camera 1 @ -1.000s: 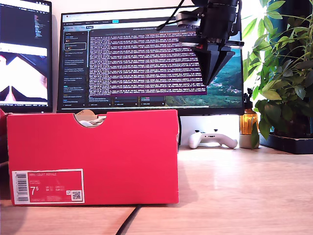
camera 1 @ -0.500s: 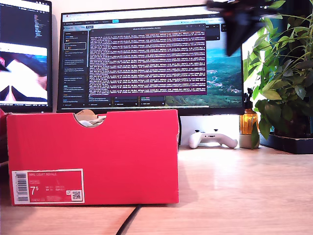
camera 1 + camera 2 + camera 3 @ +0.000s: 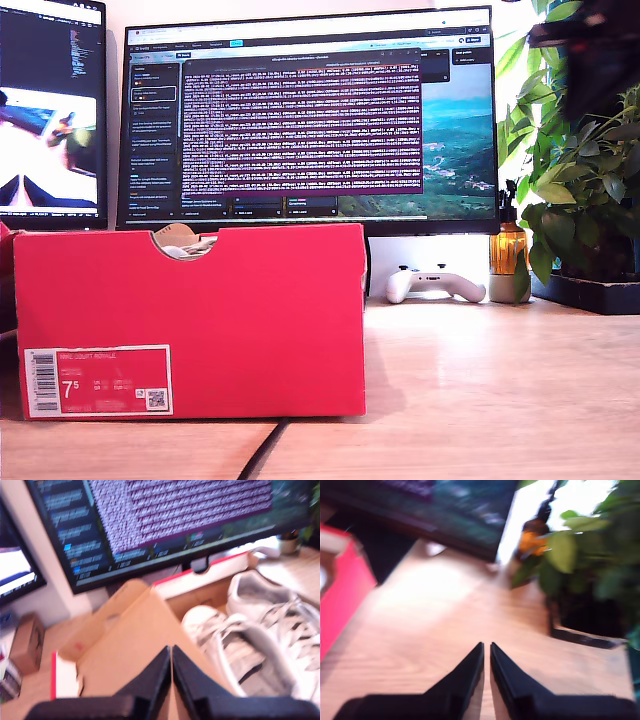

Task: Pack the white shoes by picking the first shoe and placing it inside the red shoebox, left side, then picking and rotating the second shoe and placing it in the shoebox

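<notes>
1. Shoebox first: the red shoebox [image 3: 190, 320] stands on the wooden desk [image 3: 480, 390] at the exterior view's left, its long side toward that camera, with a semicircular notch in the rim and a white "7.5" label [image 3: 98, 380] low on the face.
2. Through the notch only a small pale piece of what lies inside can be seen; that view does not show what it is.
3. The first wrist view looks down into the open box: both white shoes [image 3: 260, 635] lie side by side inside it, laces up, against the brown cardboard interior.
4. The box's lid flap [image 3: 130, 640] hangs open beside them, brown inside with a red edge.
5. My first gripper [image 3: 171, 652] hovers above the box with its black fingers pressed together and nothing between them.
6. My second gripper [image 3: 486, 650] hangs over bare desk, its fingers drawn almost together with only a thin slit between, holding nothing; the red box wall shows off to one side, well apart.
7. In the exterior view a blurred dark arm [image 3: 590, 45] shows at the upper right, in front of the potted plant [image 3: 585, 180].
8. Behind the box stands a large monitor [image 3: 310, 120] full of terminal text; a white game controller [image 3: 435, 283] and an amber bottle [image 3: 507, 250] sit beneath its right end in the exterior view.
</notes>
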